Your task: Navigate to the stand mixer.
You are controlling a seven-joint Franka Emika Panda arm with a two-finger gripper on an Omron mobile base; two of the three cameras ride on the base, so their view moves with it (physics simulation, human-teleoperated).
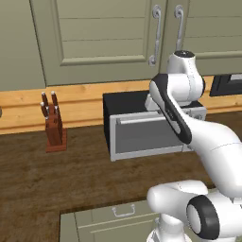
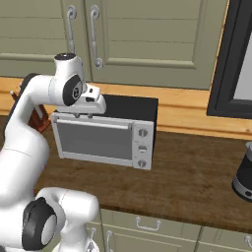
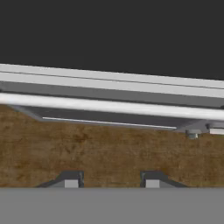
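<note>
Against the back edge of the wooden table [image 1: 94,175] sits a black and silver toaster oven [image 2: 103,135], and your arm is folded above it, the hand [image 3: 111,179] hanging just over its top front edge. Looking down from the hand, you see two small dark fingertips [image 3: 70,179] set a little apart with bare wood between them; the hand is partly open and holds nothing.

To the left along the back edge stands a knife block [image 1: 55,128] with several handles. Toward the right end of the table, a dark rounded appliance [image 2: 243,174] is cut off by the picture's border, and a black framed panel [image 2: 234,59] rises behind it. Green cupboard doors [image 1: 104,38] with metal handles fill the wall above.

The stand mixer you must reach appears nowhere here, so it lies somewhere beyond this stretch of table.

The likely risk is choosing the wrong direction, since nothing here hints where the mixer stands. Driving with the hand this close to the oven could also clip it.

The cut-off dark appliance is too partial to identify.
</note>
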